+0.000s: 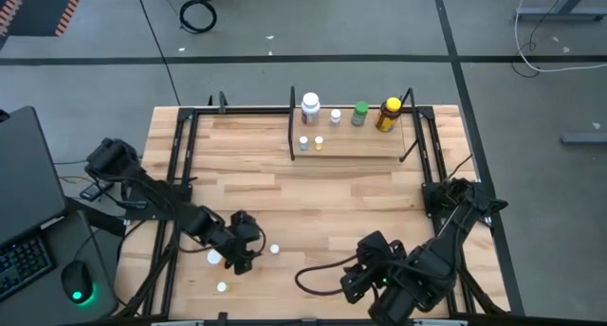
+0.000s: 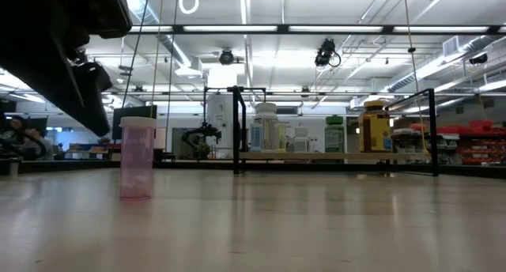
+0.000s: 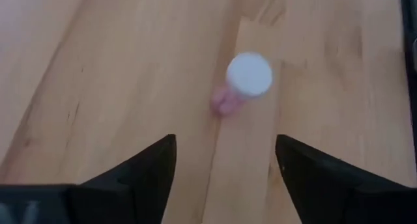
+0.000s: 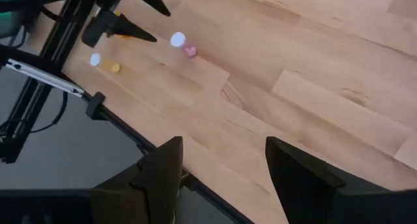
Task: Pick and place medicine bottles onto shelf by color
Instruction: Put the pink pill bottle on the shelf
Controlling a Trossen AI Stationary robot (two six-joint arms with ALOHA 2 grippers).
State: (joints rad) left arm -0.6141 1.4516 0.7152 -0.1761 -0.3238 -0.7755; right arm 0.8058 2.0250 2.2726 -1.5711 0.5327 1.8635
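Pink bottle (image 3: 240,87) upright on open tabletop (image 1: 322,189), beyond spread left fingers (image 3: 140,172).

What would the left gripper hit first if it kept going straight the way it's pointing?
Most likely the pink bottle, standing white-capped between the open left gripper fingers' line and clear of them. Below it there is only the table. How much depth remains is unclear.
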